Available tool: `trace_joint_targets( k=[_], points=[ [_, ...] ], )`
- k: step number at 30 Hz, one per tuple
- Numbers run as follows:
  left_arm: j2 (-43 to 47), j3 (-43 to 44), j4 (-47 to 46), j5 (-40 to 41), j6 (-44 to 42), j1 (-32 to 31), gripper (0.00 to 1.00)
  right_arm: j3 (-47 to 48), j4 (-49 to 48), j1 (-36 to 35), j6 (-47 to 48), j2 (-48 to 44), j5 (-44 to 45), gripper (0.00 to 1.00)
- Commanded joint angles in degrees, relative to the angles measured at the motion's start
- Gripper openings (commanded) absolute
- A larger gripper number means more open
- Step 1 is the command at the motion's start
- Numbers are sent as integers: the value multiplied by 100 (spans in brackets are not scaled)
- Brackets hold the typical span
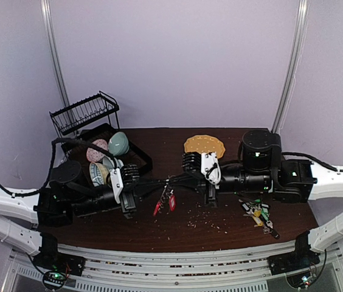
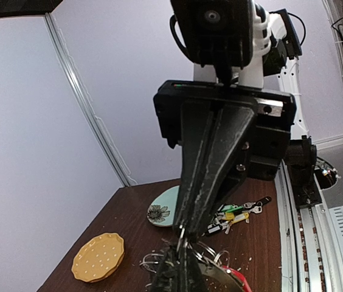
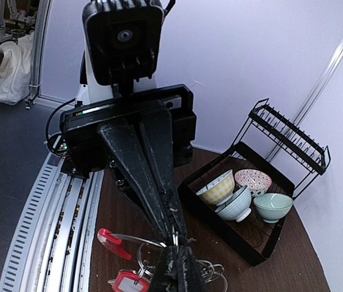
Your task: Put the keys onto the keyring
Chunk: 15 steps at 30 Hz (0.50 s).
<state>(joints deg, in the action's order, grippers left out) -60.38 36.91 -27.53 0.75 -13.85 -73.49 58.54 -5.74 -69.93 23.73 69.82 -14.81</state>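
- Grip: left gripper and right gripper meet tip to tip over the middle of the table. Each has its jaws pinched together on the thin wire of the keyring, which hangs between them.
- Loose keys lie heaped beside the right arm (one red tag dangles from the ring).
- Risk: uneven pulling could let the wire slip from either pinch, so the ring twists or drops.

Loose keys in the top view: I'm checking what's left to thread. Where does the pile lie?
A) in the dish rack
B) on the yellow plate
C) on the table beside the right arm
C: the keys lie on the table beside the right arm, coloured tags showing.
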Motion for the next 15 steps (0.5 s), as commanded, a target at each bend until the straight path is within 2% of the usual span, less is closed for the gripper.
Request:
trace_joint_targets(
  k=[1,4,8,11,15],
  points=[
    [-6,71,-412,-242,-230,19,0,53,-174,-59,-77,1,-250,0],
    [108,-12,-494,-135,-384,-13,0,11,-148,-52,-58,-32,-283,0],
    [311,-113,-392,156,-1097,-104,0,-135,-184,-51,-105,-147,-285,18],
    [464,-81,132,371,-1998,-210,0,-192,-106,-32,-164,-282,-254,30],
    [742,-107,802,509,-3295,-511,0,-199,91,55,-414,-529,-523,35]
  ],
)
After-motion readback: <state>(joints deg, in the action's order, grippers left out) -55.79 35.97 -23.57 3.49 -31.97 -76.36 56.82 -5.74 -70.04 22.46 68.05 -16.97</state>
